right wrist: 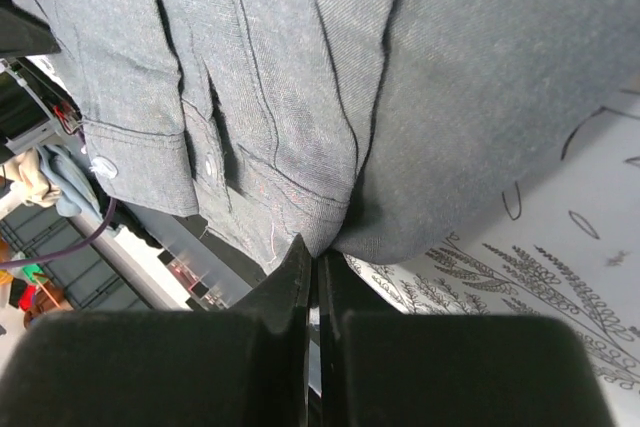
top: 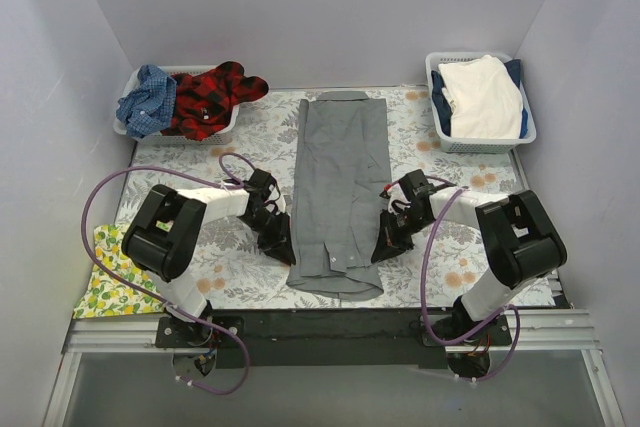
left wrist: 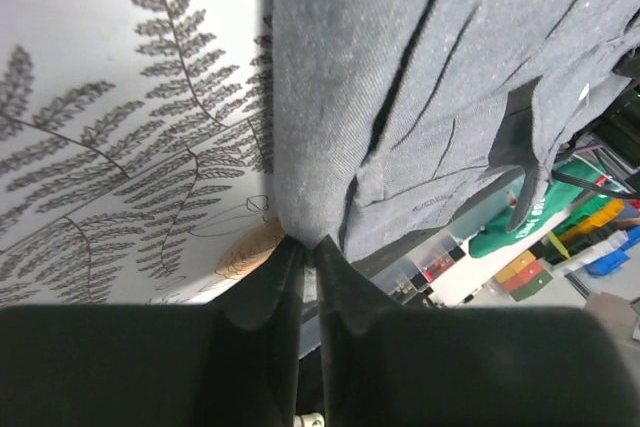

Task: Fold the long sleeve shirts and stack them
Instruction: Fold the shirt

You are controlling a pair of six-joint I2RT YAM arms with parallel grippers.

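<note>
A grey long sleeve shirt [top: 340, 187] lies in a long narrow strip down the middle of the table, collar at the far end. My left gripper [top: 282, 247] is shut on the shirt's near left edge. In the left wrist view its fingertips [left wrist: 310, 247] pinch a fold of the grey cloth [left wrist: 420, 67]. My right gripper [top: 386, 245] is shut on the near right edge, and the right wrist view shows its tips [right wrist: 315, 249] closed on the grey fabric [right wrist: 300, 67]. A red-black plaid shirt [top: 210, 95] and a blue checked shirt [top: 147, 102] lie crumpled in the far-left basket.
The far-left basket [top: 226, 133] overflows with the two shirts. A second basket [top: 530, 129] at the far right holds folded white cloth [top: 485, 97] over something dark blue. A yellow lemon-print cloth [top: 105, 282] lies at the near left. The fern-print cover [top: 250, 282] spans the table.
</note>
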